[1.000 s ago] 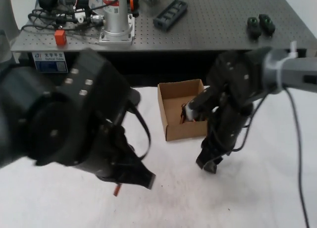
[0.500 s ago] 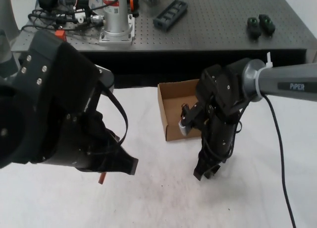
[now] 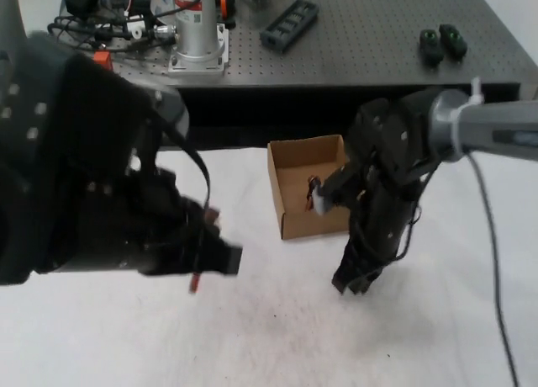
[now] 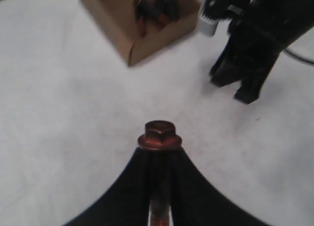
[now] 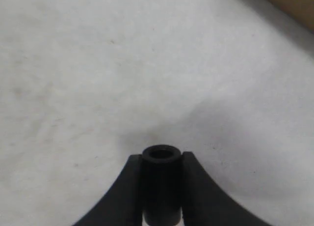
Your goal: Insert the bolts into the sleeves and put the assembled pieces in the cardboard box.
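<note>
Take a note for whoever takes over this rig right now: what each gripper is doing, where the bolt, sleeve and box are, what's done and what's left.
Left gripper: shut on a bolt, over the white cloth.
Right gripper: shut on a sleeve with an empty bore, beside the cardboard box.
Done: several dark pieces lie in the box.
Left: bolt and sleeve are apart. Bring them together, insert the bolt, then put the assembled piece in the box.
</note>
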Action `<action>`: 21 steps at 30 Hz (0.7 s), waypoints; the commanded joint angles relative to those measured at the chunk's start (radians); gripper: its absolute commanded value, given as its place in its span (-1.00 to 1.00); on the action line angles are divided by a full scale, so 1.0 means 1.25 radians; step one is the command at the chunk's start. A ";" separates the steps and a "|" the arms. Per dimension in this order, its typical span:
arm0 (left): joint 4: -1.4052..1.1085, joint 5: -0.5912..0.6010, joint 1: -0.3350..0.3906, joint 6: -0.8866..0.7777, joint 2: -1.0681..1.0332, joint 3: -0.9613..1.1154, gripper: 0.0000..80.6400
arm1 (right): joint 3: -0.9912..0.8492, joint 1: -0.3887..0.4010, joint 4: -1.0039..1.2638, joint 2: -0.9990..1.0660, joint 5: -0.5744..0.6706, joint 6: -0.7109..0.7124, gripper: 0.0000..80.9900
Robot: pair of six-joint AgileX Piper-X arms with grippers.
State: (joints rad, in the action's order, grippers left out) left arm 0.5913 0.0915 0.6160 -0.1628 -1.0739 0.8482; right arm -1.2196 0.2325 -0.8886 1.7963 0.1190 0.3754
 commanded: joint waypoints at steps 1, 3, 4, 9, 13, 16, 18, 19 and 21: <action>-0.195 0.145 -0.003 -0.060 0.059 -0.048 -0.98 | 0.022 -0.011 0.011 -0.089 0.095 -0.014 -0.98; -0.334 0.298 -0.003 -0.086 0.072 -0.085 -0.98 | 0.084 -0.018 0.041 -0.175 0.214 -0.029 -0.98; -0.406 0.365 -0.003 -0.111 0.072 -0.104 -0.98 | 0.128 -0.018 0.069 -0.227 0.266 -0.048 -0.98; -0.649 0.376 -0.003 -0.264 0.057 -0.168 -0.98 | 0.392 -0.001 0.306 -0.490 0.429 -0.240 -0.98; -0.732 0.400 -0.002 -0.294 0.015 -0.178 -0.98 | 0.562 0.062 0.591 -0.626 0.512 -0.448 -0.98; -0.740 0.431 -0.002 -0.304 -0.021 -0.178 -0.98 | 0.618 0.113 0.758 -0.655 0.521 -0.566 -0.98; -0.755 0.456 -0.002 -0.324 -0.044 -0.178 -0.98 | 0.624 0.140 0.810 -0.644 0.521 -0.593 -0.98; -0.769 0.465 -0.002 -0.337 -0.052 -0.178 -0.98 | 0.624 0.152 0.831 -0.637 0.516 -0.593 -0.98; -0.787 0.473 -0.002 -0.349 -0.064 -0.178 -0.98 | 0.620 0.167 0.862 -0.629 0.486 -0.593 -0.98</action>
State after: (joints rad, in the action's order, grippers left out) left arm -0.3411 0.6575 0.6118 -0.5661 -1.1530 0.6193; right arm -0.4414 0.4225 0.1054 1.0033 0.7452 -0.3432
